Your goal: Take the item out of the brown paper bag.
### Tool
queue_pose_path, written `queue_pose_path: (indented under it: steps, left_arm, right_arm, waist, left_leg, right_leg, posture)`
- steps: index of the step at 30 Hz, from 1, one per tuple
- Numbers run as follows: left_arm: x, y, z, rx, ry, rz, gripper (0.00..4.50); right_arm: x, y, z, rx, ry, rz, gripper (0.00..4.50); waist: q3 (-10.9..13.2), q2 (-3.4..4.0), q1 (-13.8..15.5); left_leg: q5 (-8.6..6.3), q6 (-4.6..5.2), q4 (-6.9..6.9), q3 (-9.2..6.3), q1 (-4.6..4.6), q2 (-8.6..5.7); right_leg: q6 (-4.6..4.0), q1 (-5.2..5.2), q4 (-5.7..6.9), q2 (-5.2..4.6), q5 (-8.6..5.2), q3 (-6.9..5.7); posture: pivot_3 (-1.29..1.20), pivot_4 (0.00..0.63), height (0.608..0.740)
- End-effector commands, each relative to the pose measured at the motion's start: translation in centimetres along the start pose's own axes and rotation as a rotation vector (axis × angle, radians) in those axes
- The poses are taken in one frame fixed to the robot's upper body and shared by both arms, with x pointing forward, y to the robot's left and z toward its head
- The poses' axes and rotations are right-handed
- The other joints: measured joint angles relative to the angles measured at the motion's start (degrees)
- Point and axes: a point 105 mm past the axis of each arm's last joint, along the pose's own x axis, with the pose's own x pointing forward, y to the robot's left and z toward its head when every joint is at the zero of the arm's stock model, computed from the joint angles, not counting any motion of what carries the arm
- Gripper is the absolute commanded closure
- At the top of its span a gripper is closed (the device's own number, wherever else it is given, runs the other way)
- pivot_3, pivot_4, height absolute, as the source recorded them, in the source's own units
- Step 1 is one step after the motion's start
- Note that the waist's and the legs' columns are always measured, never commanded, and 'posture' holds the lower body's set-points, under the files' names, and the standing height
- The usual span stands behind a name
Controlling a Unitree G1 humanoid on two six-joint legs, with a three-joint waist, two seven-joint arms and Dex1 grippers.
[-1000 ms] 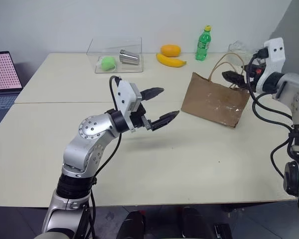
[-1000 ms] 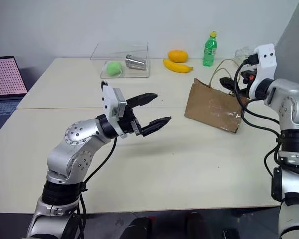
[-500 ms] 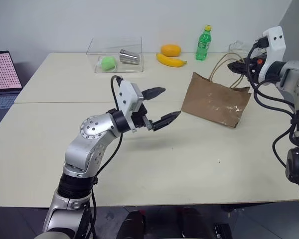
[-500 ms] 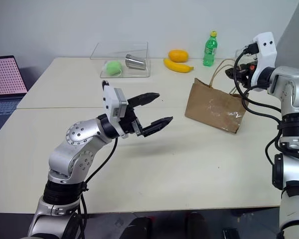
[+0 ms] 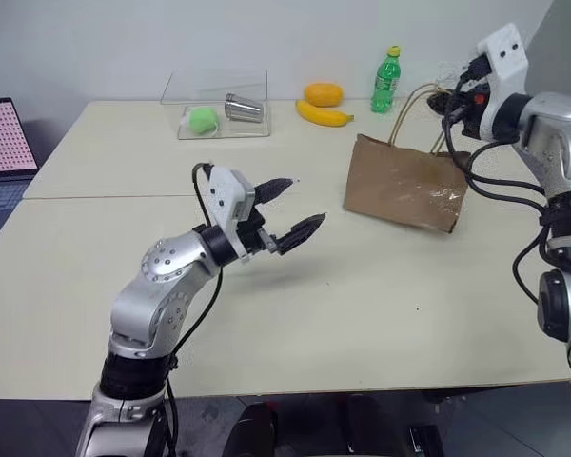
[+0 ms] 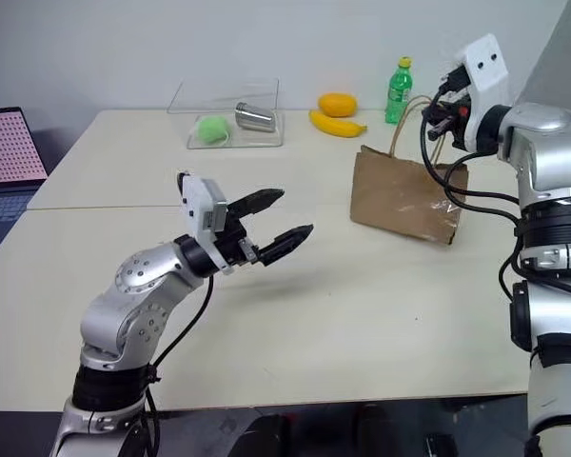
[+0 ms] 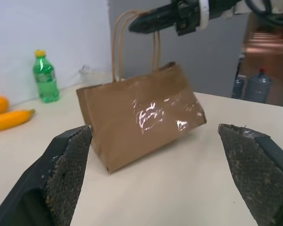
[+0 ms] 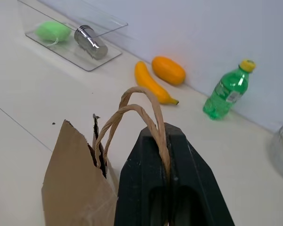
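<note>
Task looked barely begun. The brown paper bag [image 5: 400,185] stood on the table [image 5: 362,314], near its far right side, and the item was not visible, presumably inside the bag. Only handle grab done so far; opening the bag and pulling the item out were left. Right end effector [image 8: 162,155] was pinched shut on the bag's loop handles [image 8: 132,110], holding them up above the bag. Left end effector [image 5: 290,209] hovered mid-table, jaws fully spread, empty, aimed at the bag and well apart from it.
</note>
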Motion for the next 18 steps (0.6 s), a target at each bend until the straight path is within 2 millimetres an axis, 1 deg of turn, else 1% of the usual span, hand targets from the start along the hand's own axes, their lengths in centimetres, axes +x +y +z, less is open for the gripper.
queue_pose_path:
  steps: [1, 3, 5, 9, 11, 15, 18]
  left_arm:
    - [-1.1, -0.1, 2.2, 0.018, -0.072, 0.074, 0.0]
    - [-1.6, -0.2, 2.3, 0.015, -0.074, 0.108, 0.0]
    - [-2.0, -0.2, 2.5, 0.013, -0.075, 0.134, 0.0]
    - [-2.7, -0.7, 2.6, 0.007, -0.073, 0.176, 0.0]
    - [-3.0, -0.8, 2.5, 0.007, -0.069, 0.191, 0.0]
    - [-3.6, -1.7, 2.0, -0.002, -0.059, 0.202, 0.0]
    - [-3.8, -1.8, 1.9, -0.005, -0.058, 0.213, 0.0]
  right_arm:
    - [-0.1, -0.1, 4.5, -0.111, -0.13, 0.001, 4.46]
    - [0.5, 0.4, 5.3, -0.131, -0.155, 0.018, 4.46]
    - [1.0, 0.8, 5.9, -0.141, -0.172, 0.032, 4.46]
    - [2.5, 2.0, 7.7, -0.144, -0.215, 0.06, 4.46]
    - [3.0, 2.4, 8.2, -0.138, -0.226, 0.071, 4.46]
    - [5.0, 5.4, 9.5, -0.116, -0.246, 0.135, 4.46]
    - [5.8, 6.6, 10.1, -0.108, -0.258, 0.152, 4.46]
  waist:
    - [0.0, 0.0, 0.0]
    - [0.0, 0.0, -0.1]
    - [0.0, 0.0, -0.2]
    - [0.0, 0.01, -0.5]
    - [0.0, 0.01, -0.6]
    - [0.0, 0.02, -0.9]
    - [0.0, 0.03, -0.9]
  left_leg:
    - [0.0, 0.0, 0.02, -0.01, -0.11, 0.0]
    - [0.02, -0.02, 0.11, 0.05, -0.42, 0.0]
    - [0.13, -0.23, 0.14, 0.04, -0.5, 0.02]
    - [0.13, -0.23, 0.17, 0.06, -0.52, -0.01]
    - [0.13, -0.23, 0.17, 0.03, -0.52, 0.0]
    - [0.13, -0.23, 0.16, 0.06, -0.51, 0.0]
    - [0.13, -0.23, 0.16, 0.01, -0.51, 0.01]
  right_leg:
    - [0.0, -0.1, 0.03, 0.0, 0.0, -0.01]
    - [-0.02, -0.49, 0.19, -0.01, 0.01, 0.07]
    - [-0.03, -0.56, 0.2, 0.0, 0.02, 0.04]
    - [-0.05, -0.56, 0.2, 0.0, 0.03, 0.06]
    - [-0.06, -0.56, 0.22, 0.0, 0.03, 0.04]
    - [-0.06, -0.56, 0.23, 0.0, 0.04, 0.06]
    - [-0.08, -0.57, 0.26, 0.02, 0.05, 0.02]
  posture:
    - [0.0, 0.15, 0.74]
    - [0.0, 0.15, 0.74]
    - [0.0, 0.15, 0.74]
    - [0.0, 0.15, 0.74]
    - [0.0, 0.15, 0.74]
    - [0.0, 0.15, 0.74]
    - [0.0, 0.15, 0.74]
